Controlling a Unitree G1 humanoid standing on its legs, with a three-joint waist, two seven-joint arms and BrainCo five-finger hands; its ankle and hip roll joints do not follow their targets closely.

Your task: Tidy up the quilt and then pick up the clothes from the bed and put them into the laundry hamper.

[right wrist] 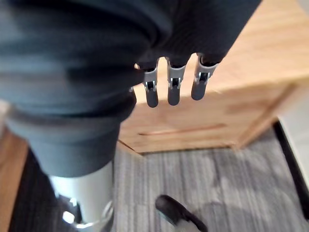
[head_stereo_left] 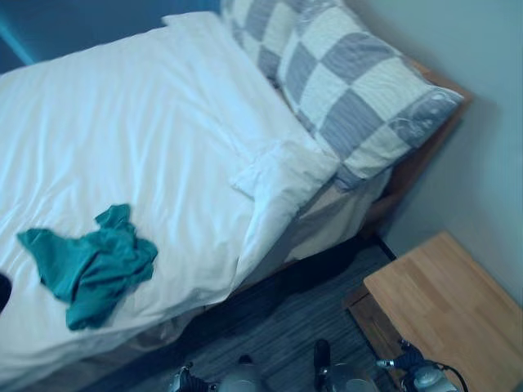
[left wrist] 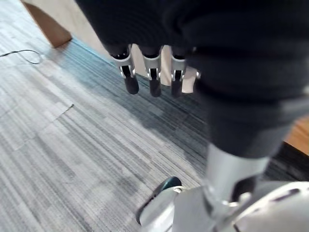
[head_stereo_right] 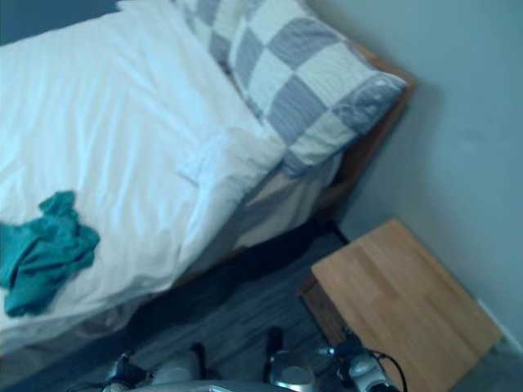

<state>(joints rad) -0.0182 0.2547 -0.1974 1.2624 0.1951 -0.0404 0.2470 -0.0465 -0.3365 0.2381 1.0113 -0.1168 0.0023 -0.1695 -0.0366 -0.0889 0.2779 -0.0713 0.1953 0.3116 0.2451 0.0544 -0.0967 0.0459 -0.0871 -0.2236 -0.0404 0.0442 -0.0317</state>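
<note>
grey carpet [left wrist: 72, 159] under both loosely straight-fingered hands, left hand [left wrist: 152, 72] and right hand [right wrist: 174, 82], beside wooden nightstand [head_stereo_left: 445, 302].

Right hand [right wrist: 174, 77] hangs empty, fingers [right wrist: 174, 92] straight and relaxed (dark tips down), just in front of a wooden nightstand [right wrist: 251, 72]; grey carpeted floor [right wrist: 231, 188] below.
</note>
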